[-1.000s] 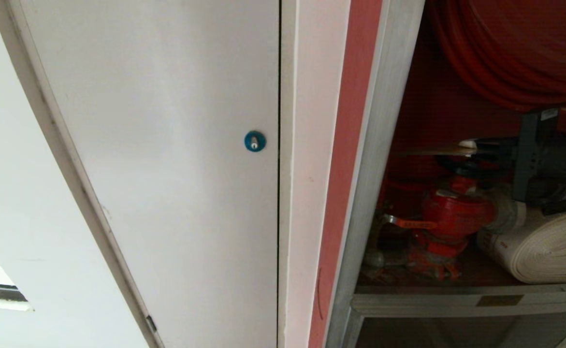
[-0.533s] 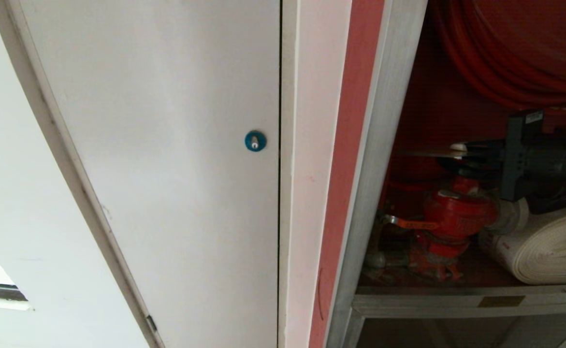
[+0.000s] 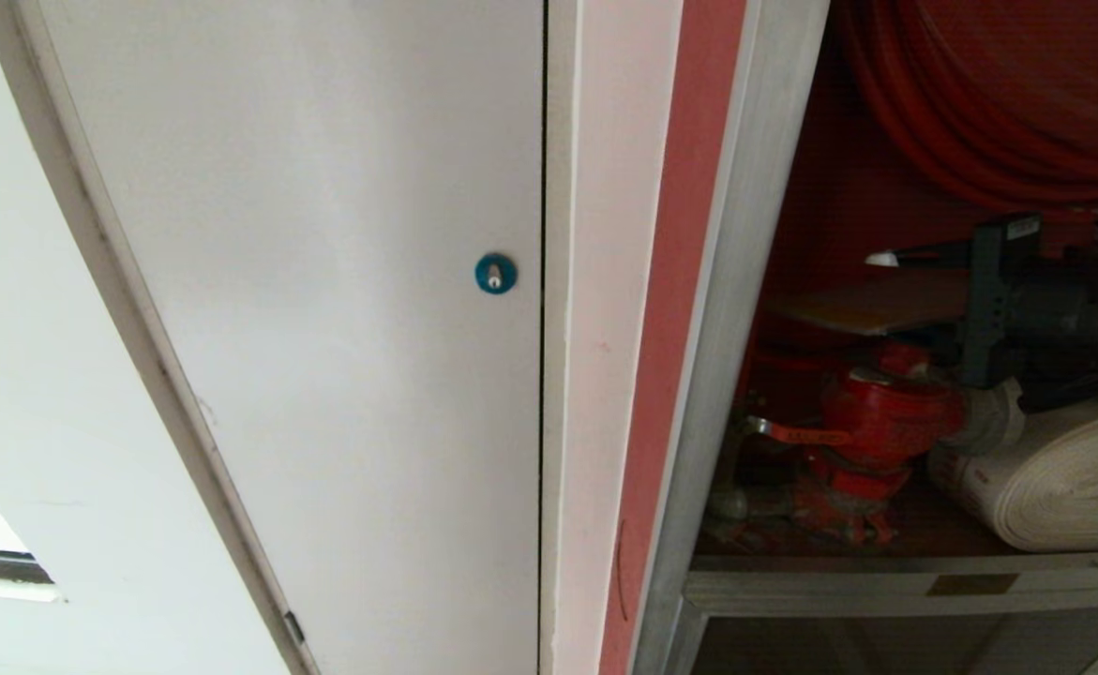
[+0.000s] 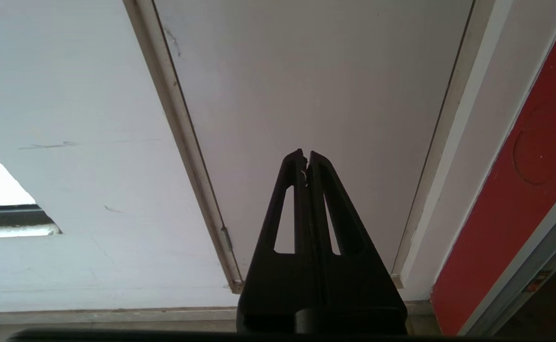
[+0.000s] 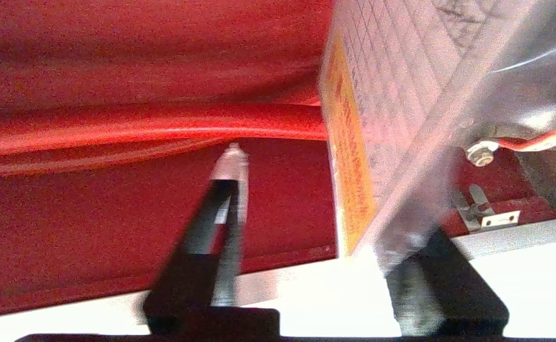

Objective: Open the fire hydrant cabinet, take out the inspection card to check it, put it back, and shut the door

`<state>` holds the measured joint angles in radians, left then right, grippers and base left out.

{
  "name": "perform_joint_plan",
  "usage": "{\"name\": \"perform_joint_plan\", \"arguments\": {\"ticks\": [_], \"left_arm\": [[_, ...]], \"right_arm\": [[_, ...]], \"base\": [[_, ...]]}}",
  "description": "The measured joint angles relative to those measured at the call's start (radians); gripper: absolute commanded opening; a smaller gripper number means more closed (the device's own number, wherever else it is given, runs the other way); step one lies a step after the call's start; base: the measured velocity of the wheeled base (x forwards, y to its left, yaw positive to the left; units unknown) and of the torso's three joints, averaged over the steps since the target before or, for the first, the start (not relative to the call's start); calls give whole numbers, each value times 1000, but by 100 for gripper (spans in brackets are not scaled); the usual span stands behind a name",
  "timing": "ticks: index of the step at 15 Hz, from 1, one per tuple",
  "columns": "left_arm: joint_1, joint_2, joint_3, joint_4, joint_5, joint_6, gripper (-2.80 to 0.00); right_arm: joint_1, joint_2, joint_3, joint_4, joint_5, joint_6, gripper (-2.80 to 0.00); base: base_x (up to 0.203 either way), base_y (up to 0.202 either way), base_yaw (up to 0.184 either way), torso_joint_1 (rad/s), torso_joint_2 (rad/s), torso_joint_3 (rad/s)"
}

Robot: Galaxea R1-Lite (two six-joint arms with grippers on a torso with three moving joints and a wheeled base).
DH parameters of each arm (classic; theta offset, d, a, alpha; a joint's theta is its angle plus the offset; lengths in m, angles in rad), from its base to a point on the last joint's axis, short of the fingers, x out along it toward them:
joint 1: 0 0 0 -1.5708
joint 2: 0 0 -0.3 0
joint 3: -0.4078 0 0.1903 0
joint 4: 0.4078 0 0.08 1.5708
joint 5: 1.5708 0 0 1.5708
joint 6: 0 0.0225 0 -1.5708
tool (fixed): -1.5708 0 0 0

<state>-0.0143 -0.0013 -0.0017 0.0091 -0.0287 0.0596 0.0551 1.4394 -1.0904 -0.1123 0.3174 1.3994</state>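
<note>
right end effector (image 5: 306, 190) parted, inspection card (image 5: 382, 95) against one finger.

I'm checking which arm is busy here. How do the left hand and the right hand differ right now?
The left hand has its fingers pressed together; the right hand's fingers stand apart. The left hand points at a plain white panel outside the fire hydrant cabinet; the right hand is inside its red interior. Nothing is against the left hand, while the inspection card lies against one right finger. Both have dark, tapering fingers.
</note>
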Motion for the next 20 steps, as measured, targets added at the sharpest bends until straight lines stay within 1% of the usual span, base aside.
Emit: {"name": "perform_joint_plan", "arguments": {"ticks": [7,12,16,18,20], "left_arm": [[0,0,0,0,0,0,-280],[0,0,0,0,0,0,-280],[0,0,0,0,0,0,-280],[0,0,0,0,0,0,-280],[0,0,0,0,0,0,-280]], "right_arm": [[18,27,12,10,-1,-14,0],[22,-2,62,18,-1,-29,0],[28,-92,87,123,6,-58,0],[29,-178,93,201,21,-94,0],[30,-265,94,300,34,-150,0]], "base": [[0,0,0,0,0,0],[0,0,0,0,0,0],[0,0,0,0,0,0],[0,0,0,0,0,0],[0,0,0,0,0,0]]}}
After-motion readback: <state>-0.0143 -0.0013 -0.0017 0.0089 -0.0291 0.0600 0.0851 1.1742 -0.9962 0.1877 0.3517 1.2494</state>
